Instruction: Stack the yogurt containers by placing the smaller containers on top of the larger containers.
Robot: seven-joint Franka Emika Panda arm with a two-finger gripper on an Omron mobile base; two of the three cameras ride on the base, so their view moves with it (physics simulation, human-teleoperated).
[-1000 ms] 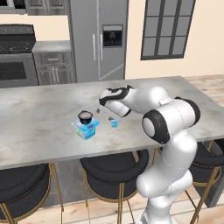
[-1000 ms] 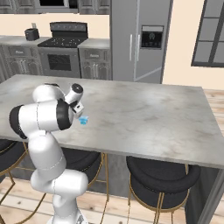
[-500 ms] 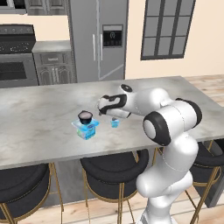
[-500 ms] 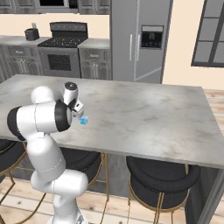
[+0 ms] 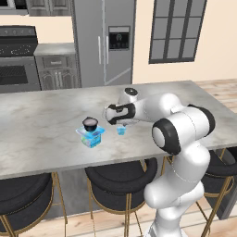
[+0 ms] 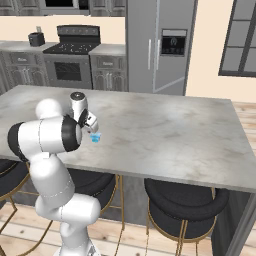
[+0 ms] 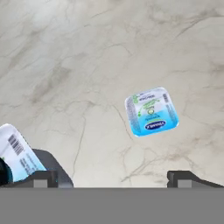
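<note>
Marble counter [image 7: 87,52] bare around light-blue cup [image 7: 151,111] —

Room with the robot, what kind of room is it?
It looks like a kitchen. There is a tall silver fridge at the back, a black stove next to the grey cabinets, and a long stone counter with round stools tucked under it.

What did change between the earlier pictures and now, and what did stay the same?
The arm moved its hand only a little, and the open gripper still hangs over the tiny light-blue cup. Nothing was gripped or released. The small black round cup stayed on top of the blue boxy pack, and the light-blue cup stayed on the counter beside it.
</note>
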